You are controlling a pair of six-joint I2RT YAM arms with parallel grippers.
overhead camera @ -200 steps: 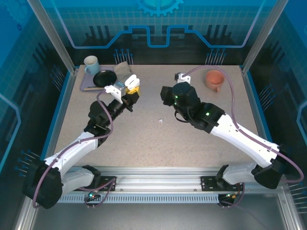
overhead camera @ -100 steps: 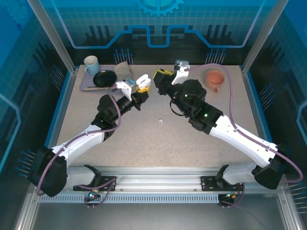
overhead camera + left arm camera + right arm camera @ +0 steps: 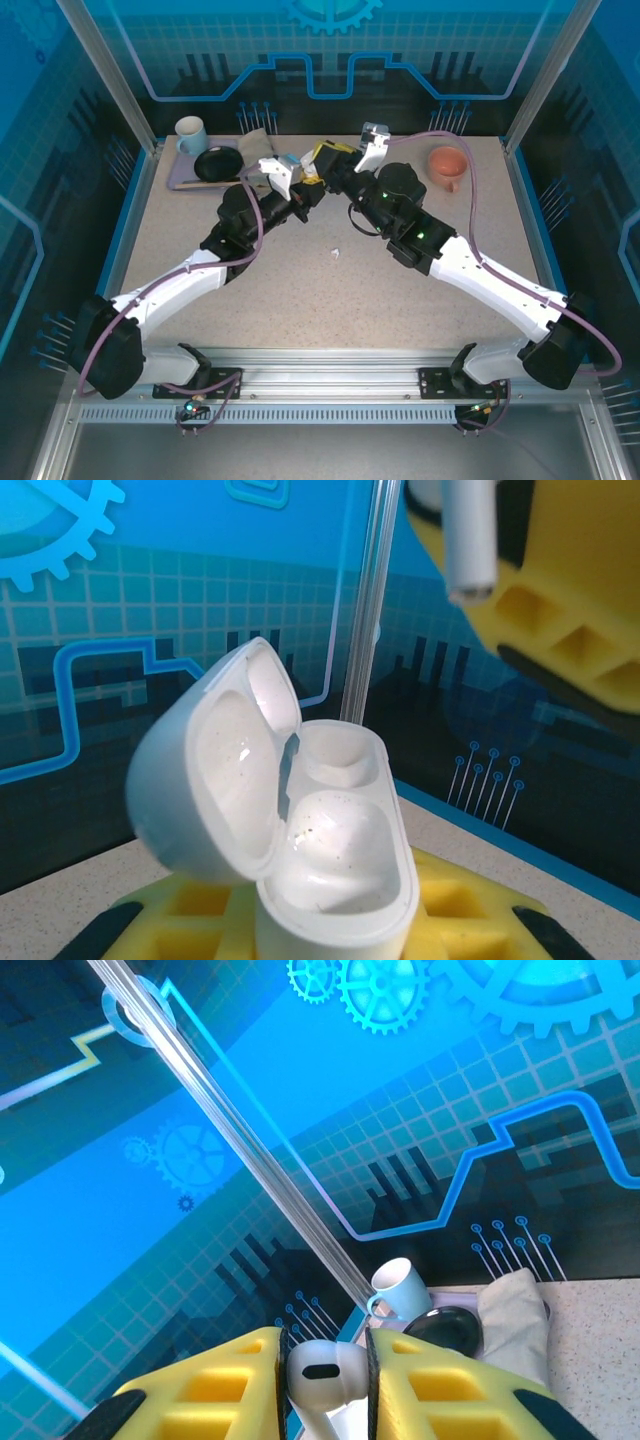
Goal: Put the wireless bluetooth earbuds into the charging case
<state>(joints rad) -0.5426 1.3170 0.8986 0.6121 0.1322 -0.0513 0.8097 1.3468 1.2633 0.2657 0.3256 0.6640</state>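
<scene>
Insertion step, it seems: the left pincer (image 3: 335,925) is clenched on the open charging case (image 3: 335,850) above the desk (image 3: 300,290). The right pincer (image 3: 327,1385) grasps 1 white earbud (image 3: 468,540) just above it. Next, its stem must line up with an empty socket.

My arms (image 3: 178,288) are white shells with black joints. Purple cables (image 3: 476,200) loop along them, green lights (image 3: 421,235) dot the right-hand one; my fingers (image 3: 210,1385) are ribbed yellow.

The blurred white earbud (image 3: 468,540) runs off the top edge, the charging case (image 3: 340,880) off the bottom.
</scene>
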